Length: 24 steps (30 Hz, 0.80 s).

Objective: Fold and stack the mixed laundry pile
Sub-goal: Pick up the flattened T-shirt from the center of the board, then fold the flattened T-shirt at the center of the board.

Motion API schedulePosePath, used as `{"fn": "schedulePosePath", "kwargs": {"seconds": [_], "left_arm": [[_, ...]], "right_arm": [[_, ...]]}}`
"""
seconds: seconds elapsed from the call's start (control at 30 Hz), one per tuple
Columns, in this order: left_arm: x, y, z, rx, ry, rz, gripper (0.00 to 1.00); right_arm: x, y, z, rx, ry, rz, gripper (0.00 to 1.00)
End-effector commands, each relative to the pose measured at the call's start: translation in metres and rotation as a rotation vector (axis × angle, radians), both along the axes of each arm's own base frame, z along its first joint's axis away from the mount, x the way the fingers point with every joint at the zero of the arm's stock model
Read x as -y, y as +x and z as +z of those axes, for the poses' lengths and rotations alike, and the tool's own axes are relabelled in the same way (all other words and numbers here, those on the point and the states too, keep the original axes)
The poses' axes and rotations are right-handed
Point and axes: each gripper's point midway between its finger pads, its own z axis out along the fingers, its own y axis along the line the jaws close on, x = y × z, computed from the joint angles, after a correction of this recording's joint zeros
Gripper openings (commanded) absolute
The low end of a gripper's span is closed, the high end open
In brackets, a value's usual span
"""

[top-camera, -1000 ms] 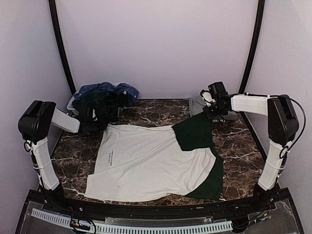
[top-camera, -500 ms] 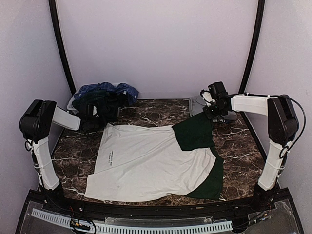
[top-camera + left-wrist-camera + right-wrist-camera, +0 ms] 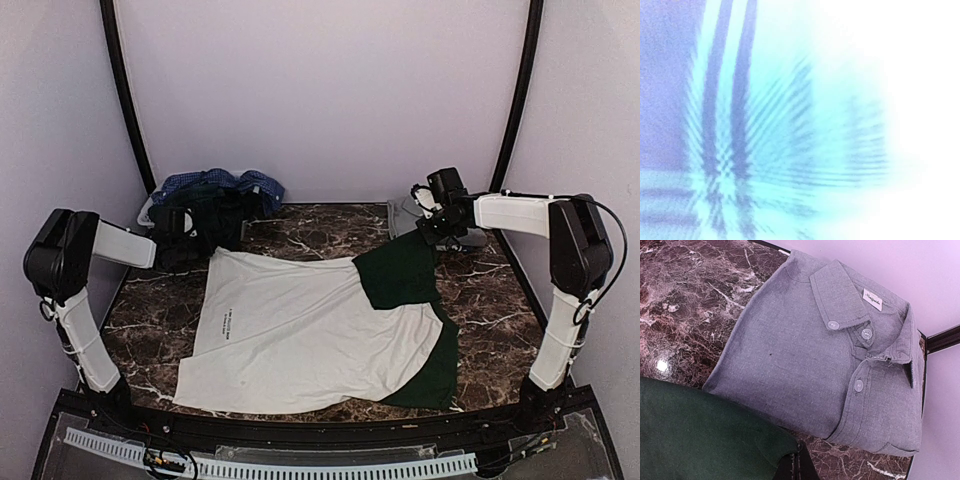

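Observation:
The white tee (image 3: pixel 300 330) with dark green sleeves lies spread on the marble table (image 3: pixel 320 225). My right gripper (image 3: pixel 431 234) is shut on the edge of its far green sleeve (image 3: pixel 400 270). The right wrist view shows the closed fingertips (image 3: pixel 800 466) pinching that sleeve (image 3: pixel 700 435). The rest of the laundry pile (image 3: pixel 210 205), blue checked shirt (image 3: pixel 205 181) over dark tartan cloth, sits at the back left. My left gripper (image 3: pixel 178 243) is up against this pile. The left wrist view is a washed-out blur of pale checked cloth (image 3: pixel 725 125); the jaws are hidden.
A folded grey button shirt (image 3: pixel 825 350) lies at the back right corner, just beyond the right gripper, and shows in the top view (image 3: pixel 405 213). A pale slatted basket (image 3: pixel 148 212) holds the pile. Black frame posts stand at both back corners.
My left arm has risen a little by the tee's far left corner, beside the laundry pile. The right arm has not moved, but the tee's far left corner has lifted a little.

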Motion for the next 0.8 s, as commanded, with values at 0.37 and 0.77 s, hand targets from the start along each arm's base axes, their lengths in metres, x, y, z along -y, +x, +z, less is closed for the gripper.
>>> {"fn": "schedulePosePath", "kwargs": {"seconds": [0.37, 0.77], "left_arm": [[-0.015, -0.037, 0.060, 0.138, 0.113, -0.017, 0.00], [-0.020, -0.088, 0.074, 0.114, 0.106, -0.032, 0.00]], "right_arm": [[0.000, -0.021, 0.064, 0.092, 0.133, -0.026, 0.00], [-0.016, -0.086, 0.068, 0.002, 0.312, 0.010, 0.00]]}}
